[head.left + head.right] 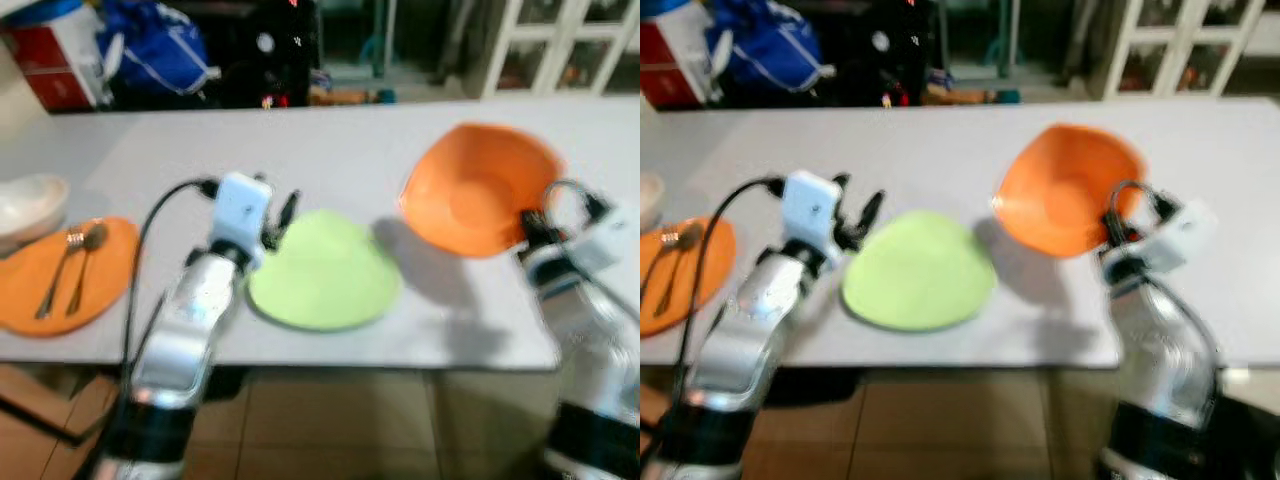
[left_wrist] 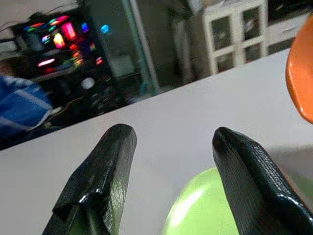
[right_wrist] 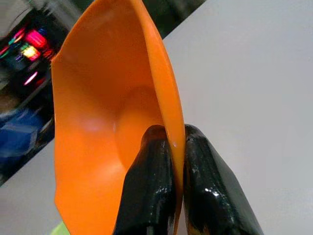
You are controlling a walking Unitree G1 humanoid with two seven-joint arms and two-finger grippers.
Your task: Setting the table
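An orange bowl is held tilted above the white table, right of centre. My right gripper is shut on its rim, one finger inside and one outside. A light green plate lies flat near the table's front edge. My left gripper stands open just past the green plate's left rim with nothing between its fingers. At the far left an orange plate carries a fork and a spoon.
A cream bowl sits at the table's left edge behind the orange plate. Beyond the table stand blue bags, a red box and white cabinets. Tiled floor lies below the table's front edge.
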